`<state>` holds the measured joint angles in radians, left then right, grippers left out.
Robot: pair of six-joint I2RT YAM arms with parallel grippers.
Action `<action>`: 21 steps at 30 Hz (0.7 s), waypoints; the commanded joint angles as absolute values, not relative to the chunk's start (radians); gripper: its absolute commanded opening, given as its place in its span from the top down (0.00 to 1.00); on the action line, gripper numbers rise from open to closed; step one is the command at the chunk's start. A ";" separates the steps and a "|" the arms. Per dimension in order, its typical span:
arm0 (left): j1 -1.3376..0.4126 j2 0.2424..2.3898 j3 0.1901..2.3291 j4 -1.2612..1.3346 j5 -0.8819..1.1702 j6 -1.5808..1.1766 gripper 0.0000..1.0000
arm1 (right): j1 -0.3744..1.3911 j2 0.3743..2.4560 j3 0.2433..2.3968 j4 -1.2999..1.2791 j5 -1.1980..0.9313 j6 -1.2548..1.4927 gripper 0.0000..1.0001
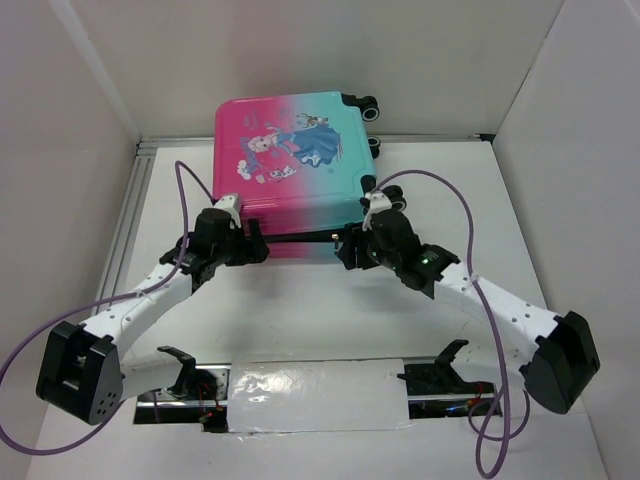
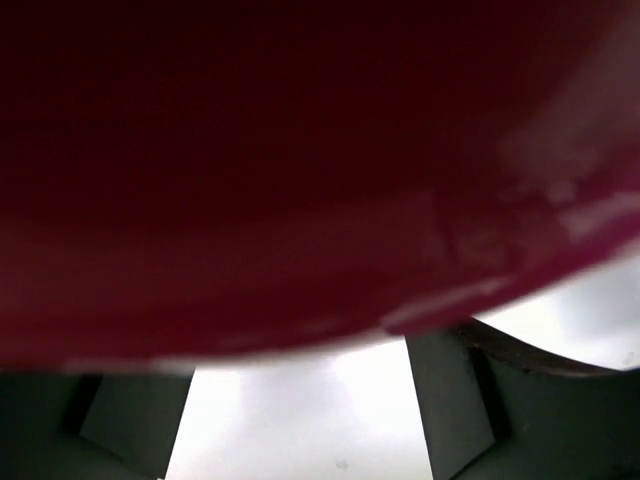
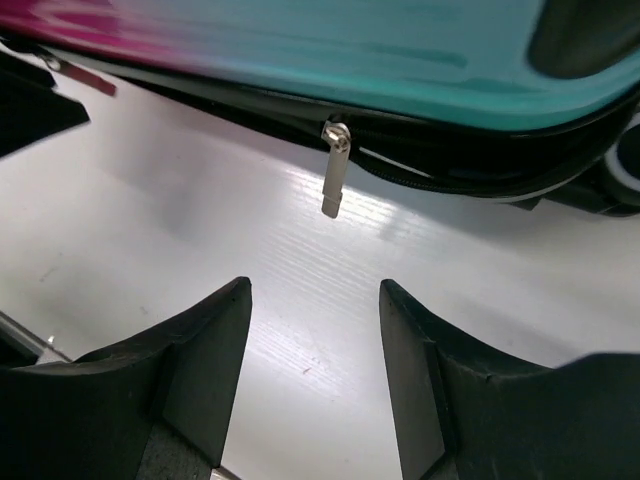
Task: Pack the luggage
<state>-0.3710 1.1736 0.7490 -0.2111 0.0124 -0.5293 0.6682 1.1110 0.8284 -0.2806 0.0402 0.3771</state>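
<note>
Counter (image 1: 300, 320): white; luggage (image 1: 290, 150) lid down.
Left pincer (image 2: 300, 405): released.
Right pincer (image 3: 315, 340): released, near zipper pull (image 3: 335, 170).
Remaining: you likely zip.

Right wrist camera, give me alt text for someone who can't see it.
A small metal zipper pull hangs from the dark seam of the luggage, whose teal shell, pink at the far left, fills the top. Below it, over the white table, the jaws of the right gripper stand open with nothing between them.
</note>
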 commanded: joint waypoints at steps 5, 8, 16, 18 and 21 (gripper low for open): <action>-0.380 1.091 0.602 0.029 -0.095 -0.516 0.17 | 0.733 1.233 0.847 -0.150 0.175 0.411 0.39; -0.400 1.062 0.542 0.123 -0.095 -0.503 0.19 | 0.742 1.244 0.838 -0.126 0.215 0.429 0.39; -0.433 1.046 0.523 0.201 -0.143 -0.479 0.32 | 0.733 1.235 0.827 -0.101 0.250 0.439 0.39; -0.462 1.071 0.532 0.201 -0.178 -0.489 0.33 | 0.733 1.244 0.836 -0.101 0.250 0.439 0.39; -0.501 1.119 0.584 0.152 -0.305 -0.544 0.36 | 0.724 1.244 0.836 -0.101 0.250 0.439 0.39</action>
<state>-0.4683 1.0794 0.5220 0.1246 -0.1707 -0.5037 0.7300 1.2518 0.8280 -0.1596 0.2237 0.4297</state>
